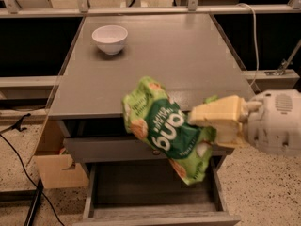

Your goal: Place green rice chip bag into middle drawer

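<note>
The green rice chip bag point(164, 128) hangs in the air in front of the cabinet, above the pulled-out middle drawer point(150, 194). My gripper point(211, 121), with cream fingers point(218, 112) on a white wrist, comes in from the right and is shut on the bag's right side. The bag covers part of the closed upper drawer front and its knob. The drawer's grey floor shows below the bag.
A white bowl point(110, 38) stands at the back left of the grey cabinet top point(178, 55). A cardboard box point(54, 166) and black cables point(19, 159) lie on the floor at the left. A white cable point(254, 32) runs down at the right.
</note>
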